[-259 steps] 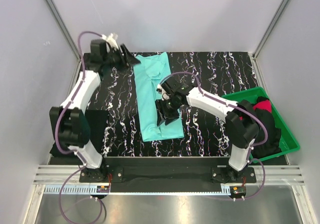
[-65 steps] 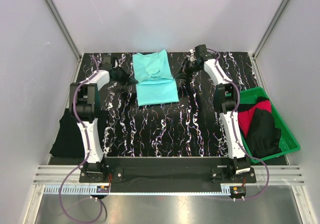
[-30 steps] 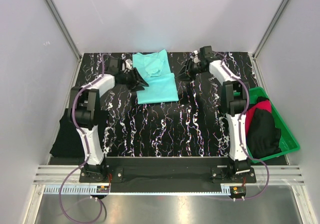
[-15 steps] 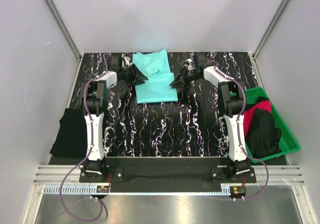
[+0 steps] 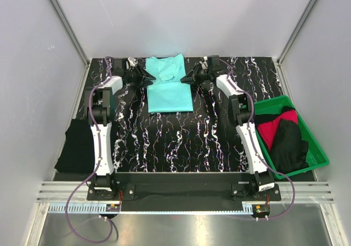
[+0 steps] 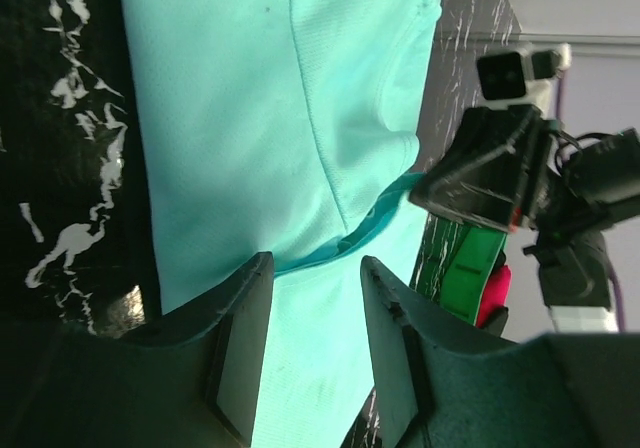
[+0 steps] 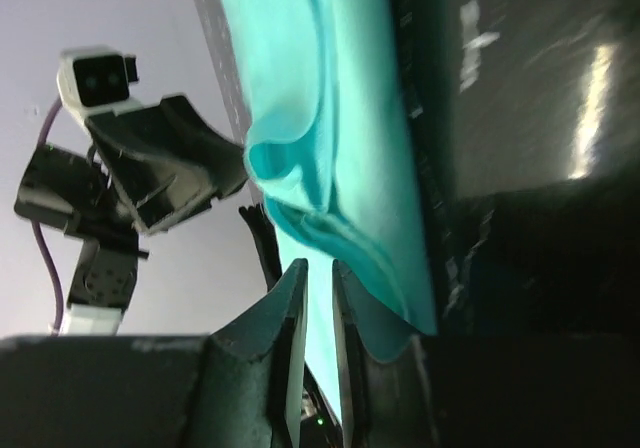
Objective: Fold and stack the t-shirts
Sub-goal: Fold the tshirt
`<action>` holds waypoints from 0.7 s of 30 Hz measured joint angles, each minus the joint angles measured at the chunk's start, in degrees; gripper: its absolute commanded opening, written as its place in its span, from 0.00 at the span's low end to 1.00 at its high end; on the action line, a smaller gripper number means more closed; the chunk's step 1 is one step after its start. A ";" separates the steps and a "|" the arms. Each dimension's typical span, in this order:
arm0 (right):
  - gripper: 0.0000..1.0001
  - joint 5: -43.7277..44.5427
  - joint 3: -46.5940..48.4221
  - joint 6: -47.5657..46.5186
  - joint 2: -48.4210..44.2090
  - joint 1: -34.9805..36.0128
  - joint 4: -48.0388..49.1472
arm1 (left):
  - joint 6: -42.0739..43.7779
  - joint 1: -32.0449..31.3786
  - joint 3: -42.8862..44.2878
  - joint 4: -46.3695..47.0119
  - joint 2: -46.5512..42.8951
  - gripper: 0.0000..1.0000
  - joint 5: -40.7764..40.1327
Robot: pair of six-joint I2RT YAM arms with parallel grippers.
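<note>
I see a turquoise-mint cloth t-shirt (image 5: 170,87), partly folded, at the far middle of the black marbled mat (image 5: 181,141) on the desk. The left end effector (image 5: 149,79) sits at its left edge, fingers spread. The right end effector (image 5: 184,80) is at its right edge, fingers nearly together; I cannot tell whether cloth is caught. A green plastic tray (image 5: 321,155) on the right holds a red-pink shirt (image 5: 274,130) and a black shirt (image 5: 288,144), crumpled together. Another black shirt (image 5: 74,147) lies left of the mat.

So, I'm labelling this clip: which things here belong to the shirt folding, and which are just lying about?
Job: turquoise t-shirt; black t-shirt at far left; red t-shirt; second black t-shirt beside it.
Lying about: green tray holding those two; marbled mat.
</note>
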 measured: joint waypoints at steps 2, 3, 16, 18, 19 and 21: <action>0.22 0.46 3.10 2.16 2.93 0.00 0.70 | -0.39 -0.13 -0.87 0.52 -0.68 0.49 0.02; 0.22 0.87 3.67 3.13 3.96 0.00 1.11 | -0.52 -0.28 -1.86 0.46 -1.42 0.50 -0.07; 0.22 1.01 5.01 7.82 5.75 -0.28 4.39 | -0.96 -7.06 -19.63 7.21 -19.78 0.40 1.01; 0.22 1.03 5.09 8.79 5.64 -0.44 4.37 | -0.13 -7.76 -24.30 7.85 -20.28 0.39 1.25; 0.22 1.03 5.09 9.29 5.51 -0.59 4.26 | 0.44 -7.78 -26.45 7.50 -20.28 0.38 1.22; 0.21 1.05 5.09 10.01 5.07 -0.94 3.72 | 2.08 -7.15 -30.73 6.43 -20.28 0.37 1.16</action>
